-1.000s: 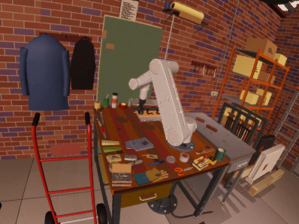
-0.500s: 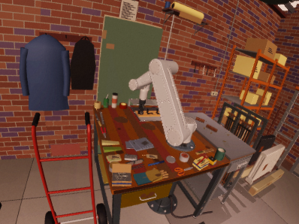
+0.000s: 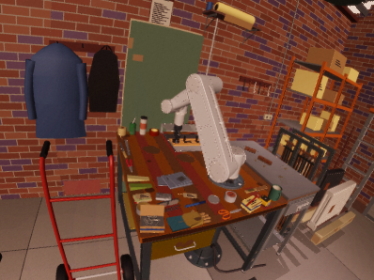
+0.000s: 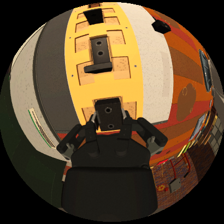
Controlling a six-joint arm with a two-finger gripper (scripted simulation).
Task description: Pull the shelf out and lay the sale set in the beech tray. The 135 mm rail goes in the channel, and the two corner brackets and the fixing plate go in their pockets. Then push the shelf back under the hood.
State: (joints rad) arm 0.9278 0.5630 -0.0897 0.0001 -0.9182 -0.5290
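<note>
The beech tray (image 4: 105, 58) lies on the pulled-out shelf at the far end of the bench (image 3: 188, 141). My gripper (image 4: 109, 120) is closed on a black part with two holes (image 4: 108, 117), a finger on each of its sides, at the tray's near pocket. I cannot tell whether this part is a bracket or the fixing plate. A corner bracket (image 4: 99, 56) sits in the middle pocket. Another black piece (image 4: 94, 15) lies at the tray's far end. A black knob sits on the shelf's front edge. I do not see the rail.
The arm's base (image 3: 225, 174) stands mid-bench. Small items crowd the bench's front: booklets (image 3: 174, 180), tape (image 3: 230, 196), scissors (image 3: 227, 213), a glove (image 3: 197, 218). Cups and a can (image 3: 138, 127) stand at the back left. A red hand truck (image 3: 80, 211) stands to the left.
</note>
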